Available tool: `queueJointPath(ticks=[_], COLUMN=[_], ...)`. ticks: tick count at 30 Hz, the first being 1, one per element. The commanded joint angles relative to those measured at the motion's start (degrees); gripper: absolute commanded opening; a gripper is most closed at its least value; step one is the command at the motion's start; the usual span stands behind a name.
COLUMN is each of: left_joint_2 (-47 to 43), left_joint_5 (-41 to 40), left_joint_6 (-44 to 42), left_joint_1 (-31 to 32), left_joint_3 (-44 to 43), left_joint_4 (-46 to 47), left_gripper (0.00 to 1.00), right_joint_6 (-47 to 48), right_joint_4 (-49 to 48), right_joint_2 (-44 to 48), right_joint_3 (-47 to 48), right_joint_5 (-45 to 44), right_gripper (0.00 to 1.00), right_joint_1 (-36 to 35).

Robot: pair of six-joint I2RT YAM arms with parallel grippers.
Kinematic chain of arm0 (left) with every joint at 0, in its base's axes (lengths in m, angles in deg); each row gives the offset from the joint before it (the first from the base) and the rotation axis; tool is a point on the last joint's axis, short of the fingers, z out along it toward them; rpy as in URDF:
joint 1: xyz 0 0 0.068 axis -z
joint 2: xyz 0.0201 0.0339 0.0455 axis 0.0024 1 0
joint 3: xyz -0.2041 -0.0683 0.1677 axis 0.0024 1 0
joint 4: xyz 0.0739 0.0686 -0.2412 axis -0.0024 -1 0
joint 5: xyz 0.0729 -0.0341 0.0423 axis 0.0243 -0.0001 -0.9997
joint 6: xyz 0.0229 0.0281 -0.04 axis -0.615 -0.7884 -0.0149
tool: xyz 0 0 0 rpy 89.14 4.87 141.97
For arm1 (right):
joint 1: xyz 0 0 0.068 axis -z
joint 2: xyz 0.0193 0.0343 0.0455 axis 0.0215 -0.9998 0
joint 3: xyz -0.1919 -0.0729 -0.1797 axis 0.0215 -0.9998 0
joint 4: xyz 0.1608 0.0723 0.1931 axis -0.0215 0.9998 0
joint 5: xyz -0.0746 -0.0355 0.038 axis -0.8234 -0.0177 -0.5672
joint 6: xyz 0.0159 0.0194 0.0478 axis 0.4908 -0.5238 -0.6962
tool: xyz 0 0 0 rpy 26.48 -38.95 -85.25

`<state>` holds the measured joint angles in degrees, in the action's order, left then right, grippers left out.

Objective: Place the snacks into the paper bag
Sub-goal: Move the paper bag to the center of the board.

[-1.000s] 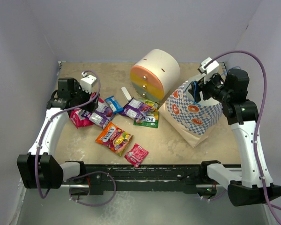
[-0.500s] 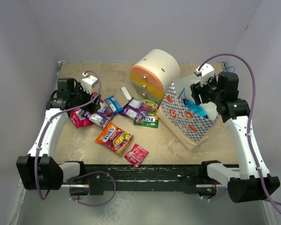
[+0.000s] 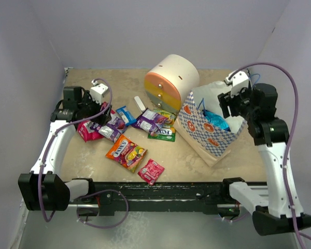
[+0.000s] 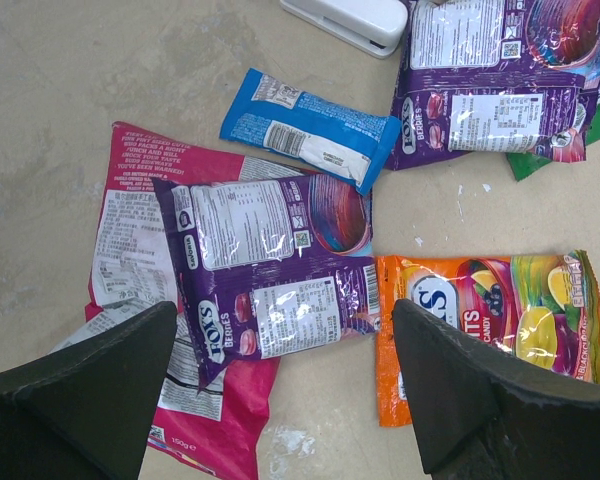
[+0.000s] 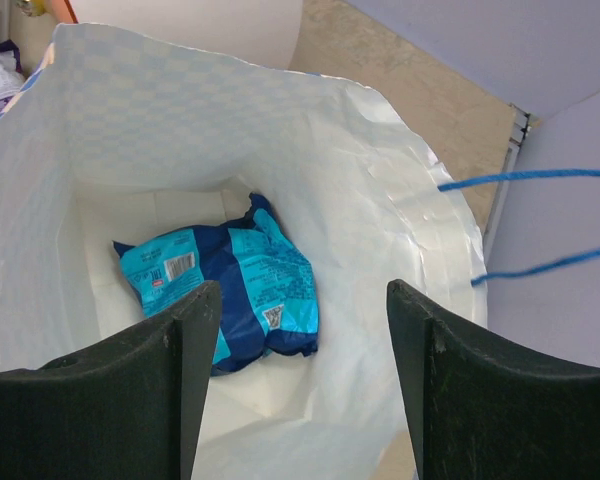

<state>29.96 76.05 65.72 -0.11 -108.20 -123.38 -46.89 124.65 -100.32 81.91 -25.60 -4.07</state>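
The left fingers [image 3: 100, 111] have barely moved in the last second. They hang wide apart and empty over the left-hand heap, where a purple packet [image 4: 270, 260] lies on top of a pink packet [image 4: 130, 230]. Just beyond is a blue packet [image 4: 310, 130], then a white stick [image 4: 345, 18] that is no snack. Further right lie a second purple packet [image 4: 490, 80], a green packet [image 3: 163, 135] partly under it, an orange packet [image 4: 490, 310] and a small pink packet [image 3: 151, 171] near the front edge. None of these has shifted.

Past the drawer unit [image 3: 171, 83], the change is at the bag [image 3: 210, 132]. A second ago the right fingers [image 3: 225, 105] were at its rim and its mouth looked closed from above. Now the mouth gapes, a teal packet [image 5: 230, 290] rests on the bag's floor, and the right fingers have drawn back above the opening, set moderately apart and holding nothing.

So one snack looks to be delivered and the bag is ready to take more. Everything else is still out on the bench, nearer the left arm, so the next pick probably falls to that side.

The bench [image 3: 197, 166] is a mottled beige slab, matte, with a black rail [image 3: 155, 189] along its near edge. Plain pale walls [image 3: 145, 31] close it in on the left, back and right.
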Motion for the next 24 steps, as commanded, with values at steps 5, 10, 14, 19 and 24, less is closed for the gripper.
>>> queueJointPath(ticks=[5,10,14,19,24], left_joint_2=[-4.0,-4.0,-4.2,-4.5,-5.2], left_joint_5=[1.7,0.4,1.0,1.9,2.4], left_joint_6=[-0.3,-1.1,-1.2,-0.8,-0.4], left_joint_1=[-0.1,-0.1,0.0,0.0,-0.1], left_joint_3=[1.2,0.9,0.8,0.8,0.6], left_joint_4=[3.9,4.0,3.8,3.9,3.7], left_gripper=[0.92,0.92,0.93,0.93,0.93], right_joint_6=[3.1,-0.3,-0.5,4.3,11.3], right_joint_4=[12.8,7.0,1.3,-1.9,7.2], right_joint_2=[12.0,12.8,6.7,-6.2,-19.8], right_joint_3=[3.6,-0.7,0.4,7.0,19.1], right_joint_5=[10.5,5.0,-4.1,-6.6,4.5], right_gripper=[0.72,0.72,0.72,0.72,0.74], right_joint_1=[-0.1,0.7,0.7,1.9,6.8])
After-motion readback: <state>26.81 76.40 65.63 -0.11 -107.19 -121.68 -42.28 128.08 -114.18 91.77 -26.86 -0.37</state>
